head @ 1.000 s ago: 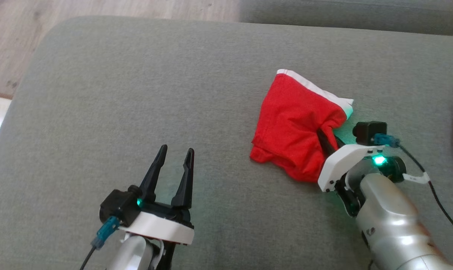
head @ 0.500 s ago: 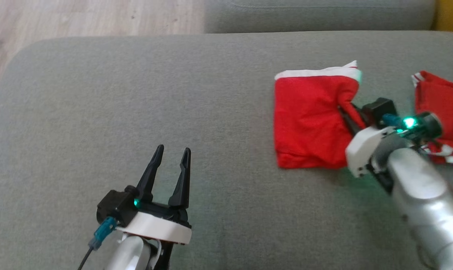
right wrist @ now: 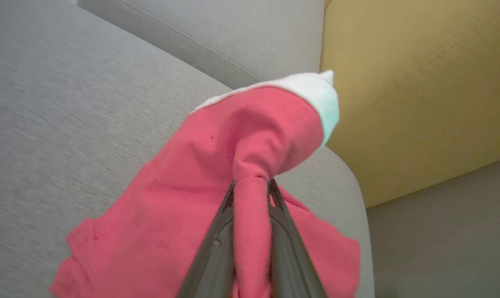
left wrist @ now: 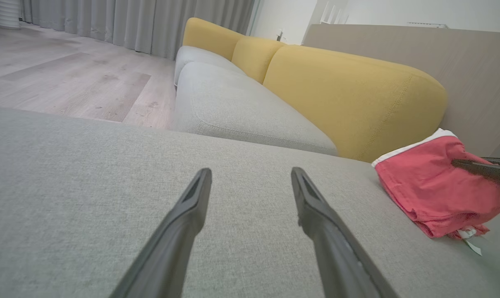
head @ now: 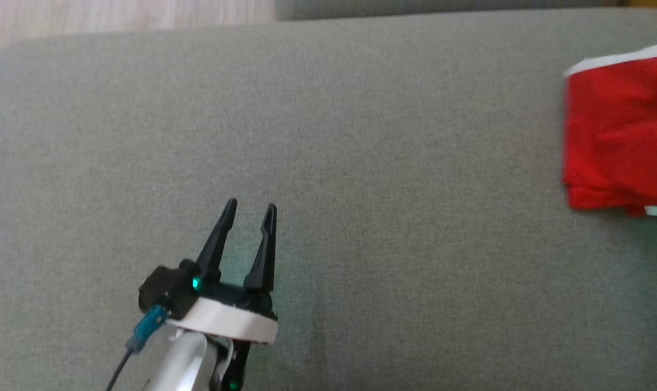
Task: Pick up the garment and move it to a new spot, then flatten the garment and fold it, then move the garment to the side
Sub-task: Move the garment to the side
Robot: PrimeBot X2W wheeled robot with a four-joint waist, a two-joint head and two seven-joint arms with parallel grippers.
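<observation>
garment (right wrist: 183, 186) between the right fingers (right wrist: 289, 244)

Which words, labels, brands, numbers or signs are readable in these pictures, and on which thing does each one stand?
There is no readable text in any view.
On the small white tag at the lower edge of the red garment: too small and blurred to read, if it is printed at all.
On the white waistband: no print visible.

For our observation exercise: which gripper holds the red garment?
The right gripper, pinching a fold of the garment; the left gripper stands open, empty.
</observation>
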